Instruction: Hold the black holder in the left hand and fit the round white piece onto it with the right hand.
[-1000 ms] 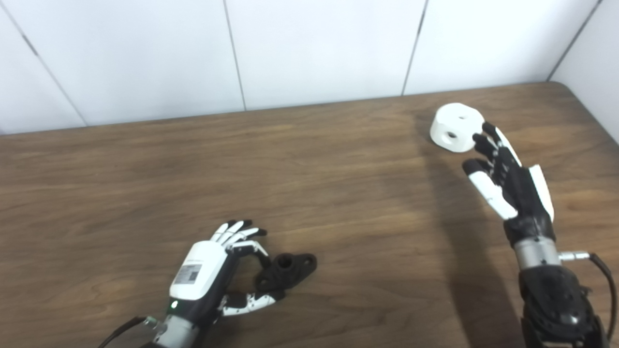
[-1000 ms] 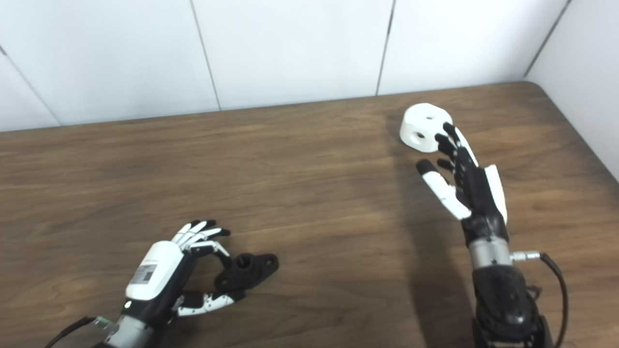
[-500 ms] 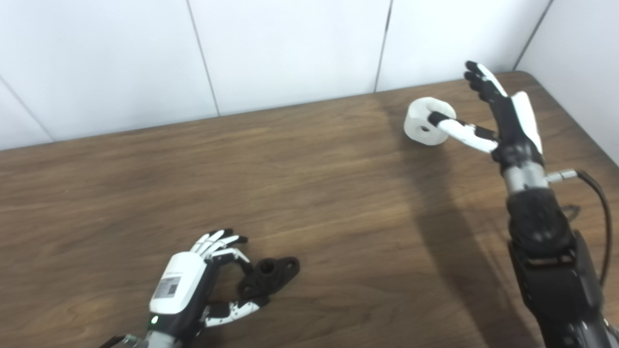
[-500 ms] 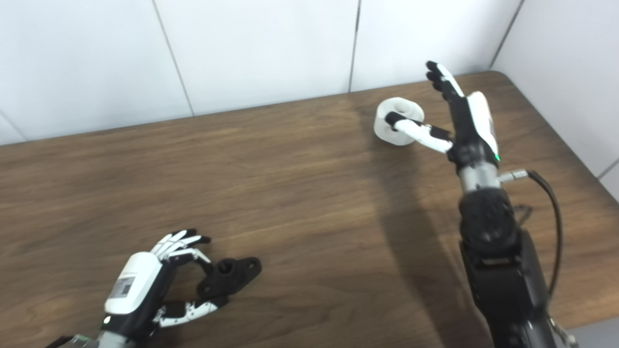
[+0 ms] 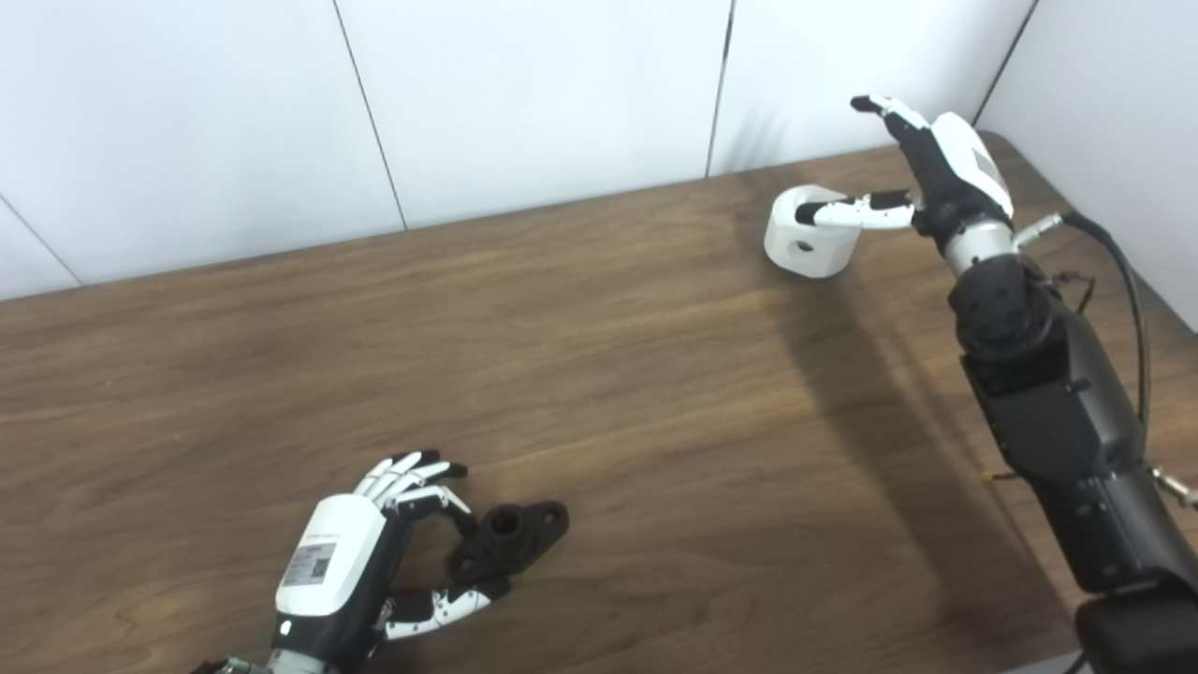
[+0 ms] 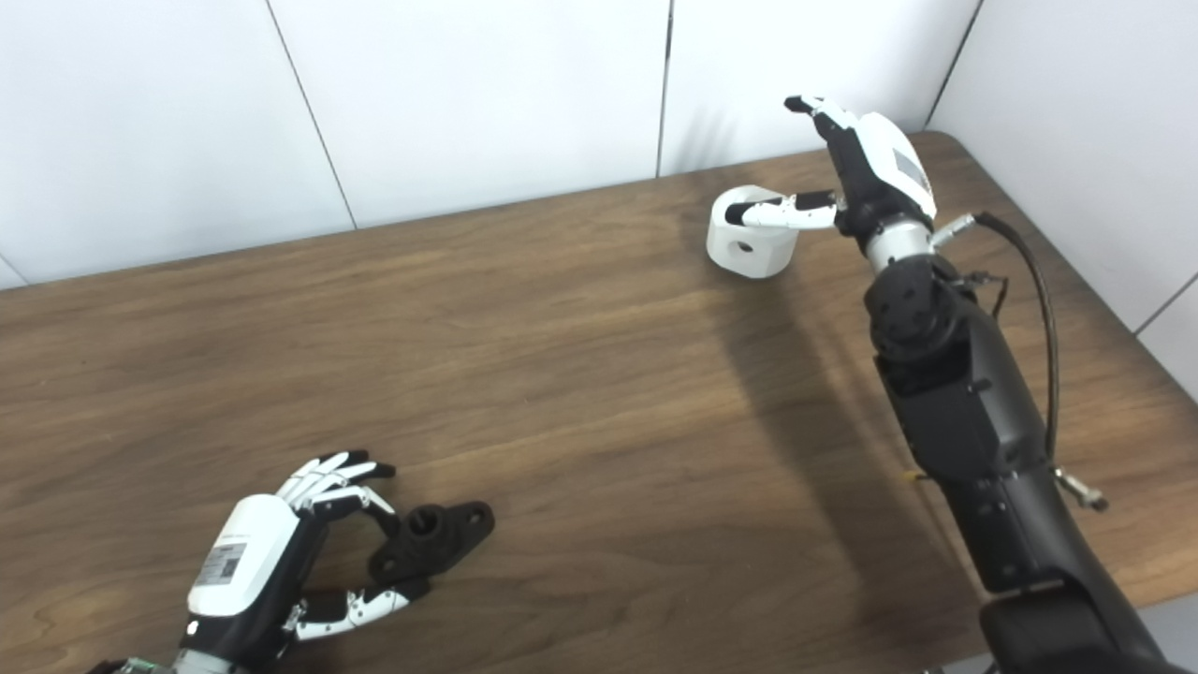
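Pickup step underway. Right hand [image 5: 941, 173] is hovering splayed, holding nothing, thumb lying over the round white plastic piece [image 5: 810, 234] just below it. Left hand [image 5: 360, 562] is cupping, not yet clenching, the black flanged holder [image 5: 510, 538] on the wooden bench [image 5: 608, 374]. Next, likely: right hand closing.

The black holder [image 5: 510, 539] lies flat on the worktop [image 5: 599, 393] near its front left, a small dark piece with a raised round collar and a flat ear on each side. The round white piece [image 5: 810, 244] stands far at the back right, a short thick cylinder with 1 small hole in its side wall.
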